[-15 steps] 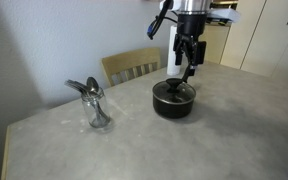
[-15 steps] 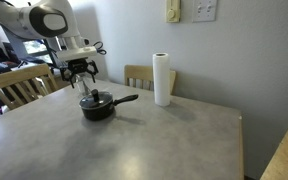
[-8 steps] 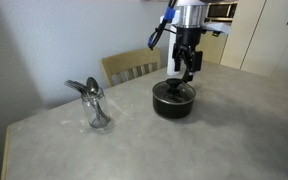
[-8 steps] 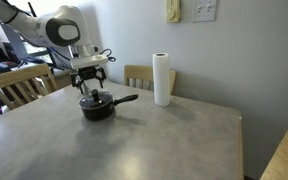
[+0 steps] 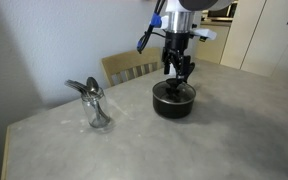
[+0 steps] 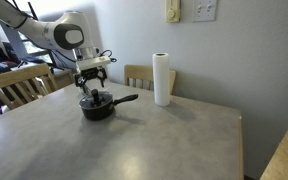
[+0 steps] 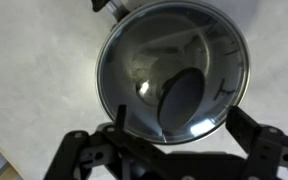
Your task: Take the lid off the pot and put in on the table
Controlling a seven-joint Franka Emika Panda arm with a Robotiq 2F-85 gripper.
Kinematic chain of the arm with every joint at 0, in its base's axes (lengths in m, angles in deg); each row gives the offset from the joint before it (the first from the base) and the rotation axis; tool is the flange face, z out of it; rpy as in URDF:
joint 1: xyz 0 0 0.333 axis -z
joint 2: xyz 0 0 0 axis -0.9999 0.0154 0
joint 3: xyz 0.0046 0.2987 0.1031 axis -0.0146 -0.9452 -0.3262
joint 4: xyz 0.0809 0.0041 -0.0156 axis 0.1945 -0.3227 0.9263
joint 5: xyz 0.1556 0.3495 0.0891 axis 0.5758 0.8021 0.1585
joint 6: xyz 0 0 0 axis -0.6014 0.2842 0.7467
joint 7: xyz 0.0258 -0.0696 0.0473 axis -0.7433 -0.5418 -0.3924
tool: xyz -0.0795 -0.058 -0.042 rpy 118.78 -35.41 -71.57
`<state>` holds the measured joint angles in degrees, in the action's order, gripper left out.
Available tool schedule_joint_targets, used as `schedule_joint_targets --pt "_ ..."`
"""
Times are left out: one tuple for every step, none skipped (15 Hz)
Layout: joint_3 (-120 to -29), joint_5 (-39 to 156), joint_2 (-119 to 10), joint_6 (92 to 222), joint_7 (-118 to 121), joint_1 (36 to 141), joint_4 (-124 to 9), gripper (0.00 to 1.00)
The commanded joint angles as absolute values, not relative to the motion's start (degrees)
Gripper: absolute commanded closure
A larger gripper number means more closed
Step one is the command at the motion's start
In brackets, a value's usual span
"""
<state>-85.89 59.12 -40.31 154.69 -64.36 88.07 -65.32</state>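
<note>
A black pot (image 5: 174, 103) sits on a grey desk (image 5: 219, 140), its glass lid (image 7: 174, 60) in place and its handle (image 6: 125, 99) pointing toward a paper roll (image 6: 162, 80). The end effector (image 5: 179, 76) hangs just above the lid. In the wrist view its 2 fingers (image 7: 79, 152) are spread wide, either side of the dark knob (image 7: 182, 97), gripping nothing. A glass (image 5: 97, 112) holding spoons stands well apart from the pot.
</note>
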Motion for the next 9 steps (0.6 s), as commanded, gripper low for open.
schedule_joint_targets --pt "-85.6 57.6 -37.0 155.7 -63.1 88.3 -63.3 0.00" --pt "-85.4 57.2 -36.2 155.7 -62.6 88.2 -62.7 0.00" --pt "-85.3 56.8 -35.7 155.7 -62.1 88.1 -62.3 0.00" --pt "-85.3 56.3 -35.2 155.8 -61.7 88.0 -62.0 0.00" --pt "-85.3 55.9 -34.7 155.9 -61.1 87.9 -61.6 0.00" --pt "-85.5 55.7 -34.4 155.9 -61.0 88.0 -61.2 0.00" --pt "-85.6 55.6 -34.1 156.1 -60.7 88.1 -61.0 0.15" --pt "-85.7 55.5 -34.0 156.3 -60.3 88.0 -60.8 0.26" --pt "-85.7 55.4 -34.2 156.3 -59.9 88.0 -60.8 0.34"
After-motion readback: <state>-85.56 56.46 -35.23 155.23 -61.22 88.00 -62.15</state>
